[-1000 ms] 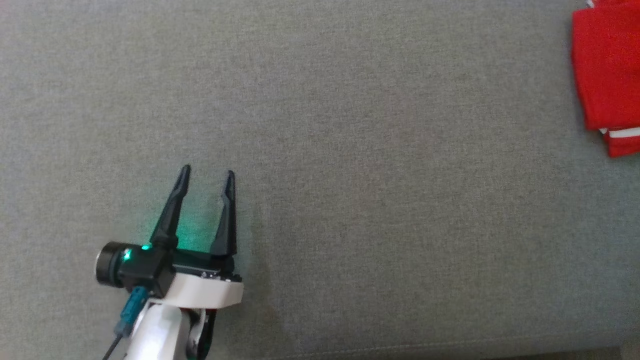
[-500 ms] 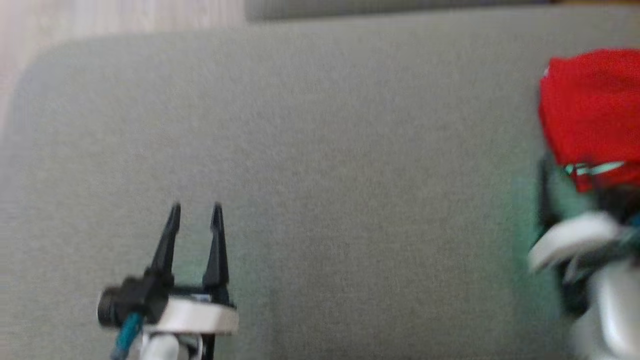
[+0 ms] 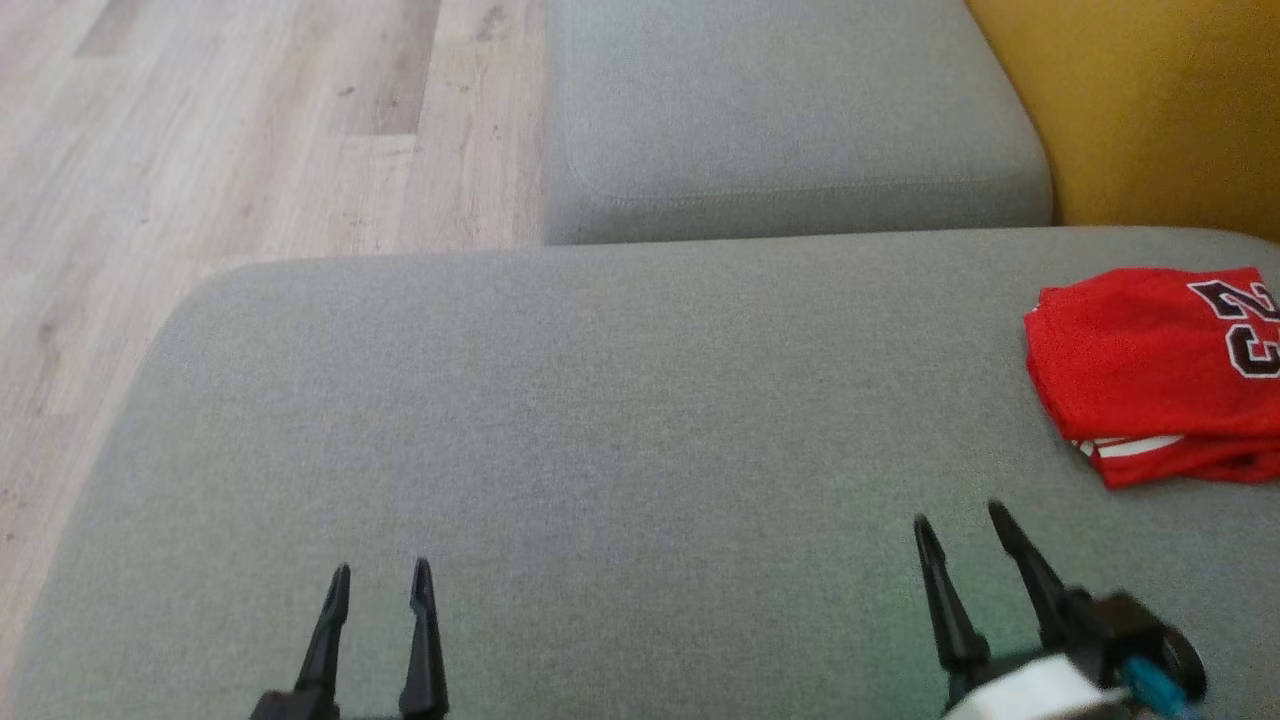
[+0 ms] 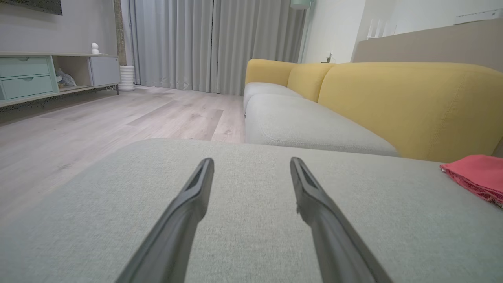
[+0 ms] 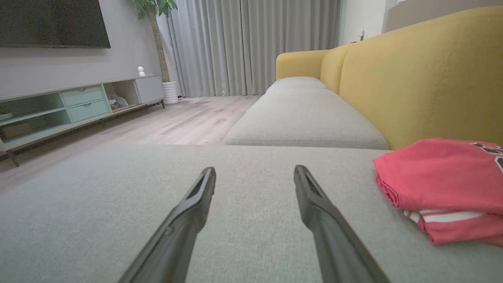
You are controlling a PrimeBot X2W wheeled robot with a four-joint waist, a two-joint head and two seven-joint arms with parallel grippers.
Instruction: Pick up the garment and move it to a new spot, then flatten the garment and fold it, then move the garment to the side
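The garment is a red jersey with dark numerals and white trim, folded into a small stack at the right side of the grey cushion; it also shows as a folded garment and a red garment. My right gripper stands open near the front edge, down and to the left of the jersey, apart from it. My left gripper is open at the lower left with nothing between its fingers. In the wrist views each gripper hovers low over bare fabric.
A second grey seat cushion lies beyond, with the yellow backrest at the right. Wooden floor borders the cushion on the left. A low TV cabinet and curtains stand far off.
The head camera has tilted up, so the whole picture has shifted. The right gripper, out of view a second ago, has drawn back from the jersey and now stands open.
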